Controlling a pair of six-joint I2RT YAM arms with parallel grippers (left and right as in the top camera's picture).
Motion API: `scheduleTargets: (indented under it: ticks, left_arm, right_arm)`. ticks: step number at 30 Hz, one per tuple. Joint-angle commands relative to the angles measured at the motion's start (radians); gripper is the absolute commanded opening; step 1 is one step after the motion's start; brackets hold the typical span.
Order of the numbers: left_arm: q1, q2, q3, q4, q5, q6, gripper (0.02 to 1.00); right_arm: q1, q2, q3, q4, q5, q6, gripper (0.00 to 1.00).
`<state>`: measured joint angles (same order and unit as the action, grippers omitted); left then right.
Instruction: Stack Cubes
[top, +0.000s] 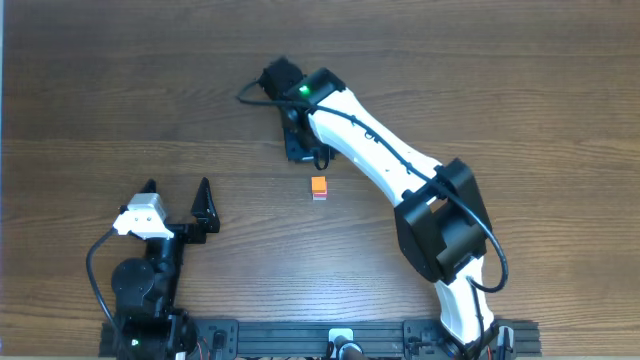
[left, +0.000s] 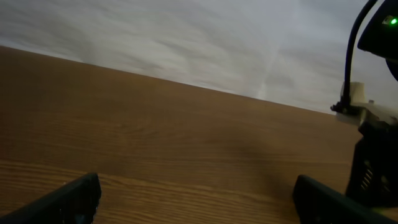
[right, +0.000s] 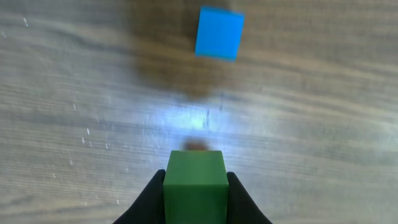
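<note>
Right wrist view: the right gripper (right: 194, 198) is closed onto a green cube (right: 194, 183), with one black finger flat against each side face. The cube's top face is matte and its edges are sharp. I cannot tell whether it is touching the surface or lifted.

Ahead of the fingertips, well apart from the held cube, a blue cube (right: 219, 33) of the same shape sits on the wood-grain table (right: 323, 143). It is turned slightly and lies a little off the gripper's axis. The table is a brown laminate with fine streaked grain, and there is a glossy light patch between the two cubes.

Top view: the right arm (top: 380, 150), a white shell with black joints, lies over the spot beneath its own gripper. This view adds a small orange block (top: 318, 187) behind the right gripper, toward that arm's base, close beside the forearm but not touching it. The block has a reddish strip along its near edge, and I cannot tell whether it is one cube or two.

The left gripper (top: 178, 192) has its jaws spread wide and holds nothing. The orange block is well off to its right.

Left wrist view: two dark fingers (left: 71, 198) sit at opposite corners with bare wood between them. A grey wall (left: 186, 37) lies beyond the table edge. The right arm's black hardware, a cable and a green light are off to this gripper's right.
</note>
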<state>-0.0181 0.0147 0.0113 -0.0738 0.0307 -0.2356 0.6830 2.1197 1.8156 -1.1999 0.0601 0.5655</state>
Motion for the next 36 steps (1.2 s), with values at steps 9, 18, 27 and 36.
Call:
scheduleTargets:
  ticks: [9, 18, 27, 36]
  left_arm:
    - [0.005, -0.012, -0.006, -0.001, 0.013, -0.011, 1.0]
    - [0.005, -0.012, -0.006, -0.001, 0.013, -0.011, 0.998]
    - [0.005, -0.012, -0.006, -0.001, 0.013, -0.011, 1.0]
    - [0.005, -0.012, -0.006, -0.001, 0.013, -0.011, 0.998]
  right_arm:
    - [0.058, -0.098, 0.017, -0.061, 0.018, 0.07, 0.012]
    - [0.058, -0.113, -0.003, -0.095, -0.016, 0.096, 0.014]
    - [0.056, -0.141, -0.079, -0.068, -0.038, 0.111, 0.012]
    - [0.058, -0.167, -0.124, -0.057, -0.053, 0.122, 0.012]
